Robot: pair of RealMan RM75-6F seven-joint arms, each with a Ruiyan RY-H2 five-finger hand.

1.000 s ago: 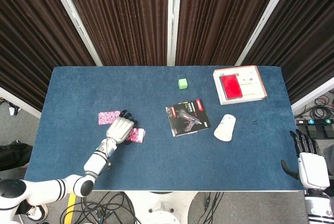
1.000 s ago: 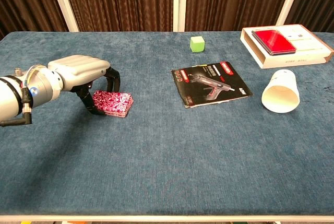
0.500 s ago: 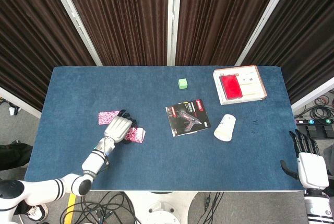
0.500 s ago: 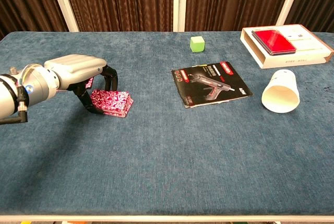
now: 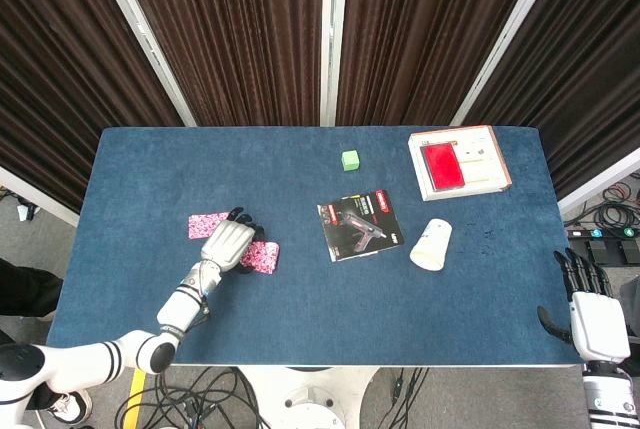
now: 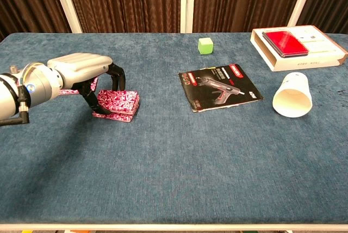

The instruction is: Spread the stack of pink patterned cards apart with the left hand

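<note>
The pink patterned cards [image 6: 119,103] lie in a short stack on the blue table [image 5: 320,179], left of centre. My left hand [image 6: 81,69] arches over the stack, thumb at its near left end and fingers [image 6: 118,77] curled down on its far side, gripping it. In the head view the left hand [image 5: 228,243] covers the middle of the cards; one pink part [image 5: 207,224] shows to its left and another [image 5: 263,257] to its right. More pink card [image 6: 69,91] peeks out behind the hand. My right hand [image 5: 590,311] hangs beyond the table's right front corner, fingers apart, holding nothing.
A glue-gun leaflet [image 5: 359,224] lies mid-table, with a white paper cup [image 5: 432,244] on its side to the right. A small green cube [image 5: 350,159] sits further back. A flat box with a red insert [image 5: 458,162] lies at the back right.
The left hand has shifted slightly toward the back with the cards. The stack's top cards now sit higher and further back than a second ago. The right hand has stayed still.
</note>
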